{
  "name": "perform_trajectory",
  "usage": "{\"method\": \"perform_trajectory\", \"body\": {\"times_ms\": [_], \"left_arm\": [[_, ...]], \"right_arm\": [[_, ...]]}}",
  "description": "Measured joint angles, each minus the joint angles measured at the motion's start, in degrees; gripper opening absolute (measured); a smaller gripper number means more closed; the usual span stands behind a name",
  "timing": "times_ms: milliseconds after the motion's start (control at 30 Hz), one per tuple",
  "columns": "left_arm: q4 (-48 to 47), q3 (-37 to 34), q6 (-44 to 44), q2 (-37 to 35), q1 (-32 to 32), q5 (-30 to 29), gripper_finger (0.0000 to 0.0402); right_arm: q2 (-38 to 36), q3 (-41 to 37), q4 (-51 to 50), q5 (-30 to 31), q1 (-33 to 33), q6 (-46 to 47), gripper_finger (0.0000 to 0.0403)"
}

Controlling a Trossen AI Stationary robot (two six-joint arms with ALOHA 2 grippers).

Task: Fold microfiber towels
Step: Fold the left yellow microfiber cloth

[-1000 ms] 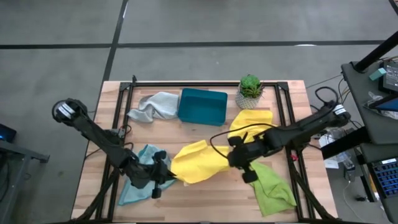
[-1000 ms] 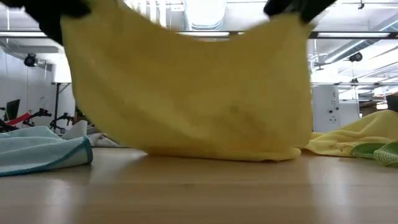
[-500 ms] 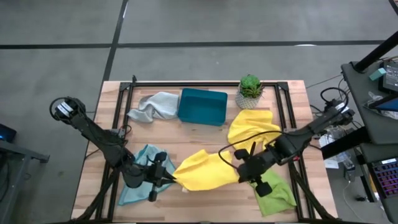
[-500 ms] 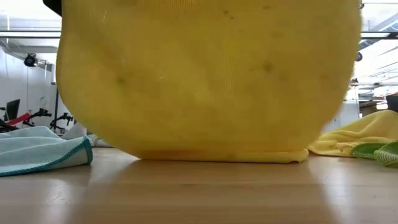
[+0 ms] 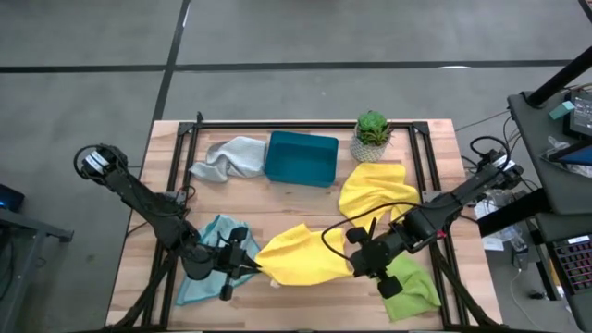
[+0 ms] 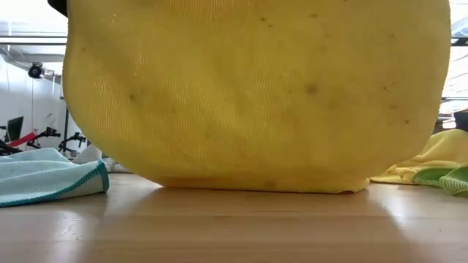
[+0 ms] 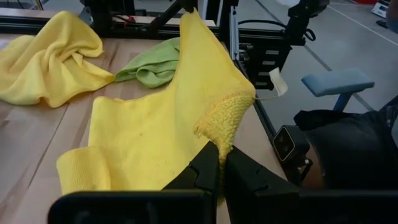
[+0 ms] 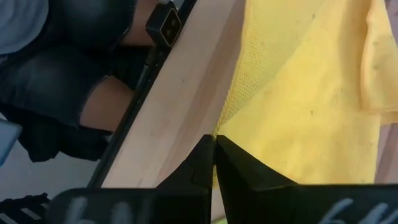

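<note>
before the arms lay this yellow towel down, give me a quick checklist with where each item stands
1. Left gripper shut on a corner of the held yellow towel: ok.
2. Right gripper shut on the opposite corner: ok.
3. Towel's lower edge touches the table: ok, low view shows it resting there.
4. Towel hangs flat between the grippers: not ok, it sags and bunches in the high view.
5. Landing spot clear of the light blue towel and lime green towel: cannot tell, both lie close beside the grippers.
</note>
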Motion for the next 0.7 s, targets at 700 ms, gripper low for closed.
{"method": "perform_trajectory", "body": {"times_ms": [700], "left_arm": [[-2.91, -0.07, 14.33, -5.78, 2.07, -9.14, 0.0]], "right_arm": [[-4.29, -0.04, -0.77, 12.13, -4.24, -9.57, 0.0008]]}}
